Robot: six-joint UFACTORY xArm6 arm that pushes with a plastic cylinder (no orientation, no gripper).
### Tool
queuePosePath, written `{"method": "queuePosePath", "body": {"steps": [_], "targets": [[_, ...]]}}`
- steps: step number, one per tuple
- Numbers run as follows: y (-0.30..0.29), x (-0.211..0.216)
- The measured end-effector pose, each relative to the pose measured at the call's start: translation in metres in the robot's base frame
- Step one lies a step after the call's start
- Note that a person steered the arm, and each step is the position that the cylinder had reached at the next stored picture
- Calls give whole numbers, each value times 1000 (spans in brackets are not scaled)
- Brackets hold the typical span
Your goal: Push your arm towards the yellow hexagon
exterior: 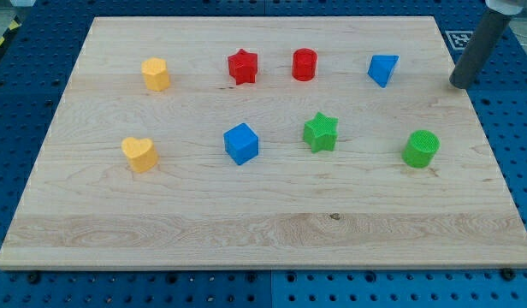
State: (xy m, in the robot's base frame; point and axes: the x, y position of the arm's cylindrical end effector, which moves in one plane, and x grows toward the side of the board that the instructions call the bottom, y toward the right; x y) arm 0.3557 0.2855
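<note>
Now my tip (pixel 459 85) stood bare at the board's (pixel 246 231) right edge near the view's top, touching no block, with the blue block (pixel 382 69) nearest on its left. Further left in that top row were the red cylinder (pixel 304 65), the red star (pixel 242 67) and the yellow hexagon (pixel 156 74), far from my tip. Below lay the green cylinder (pixel 421 149), green star (pixel 320 133), blue cube (pixel 241 143) and yellow heart (pixel 139 155).
</note>
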Motion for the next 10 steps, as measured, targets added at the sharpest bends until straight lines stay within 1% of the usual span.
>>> {"method": "queuePosePath", "body": {"steps": [1, 3, 4, 7, 10], "targets": [[-15, 0], [-24, 35], [-35, 39], [-109, 39], [-171, 39]]}}
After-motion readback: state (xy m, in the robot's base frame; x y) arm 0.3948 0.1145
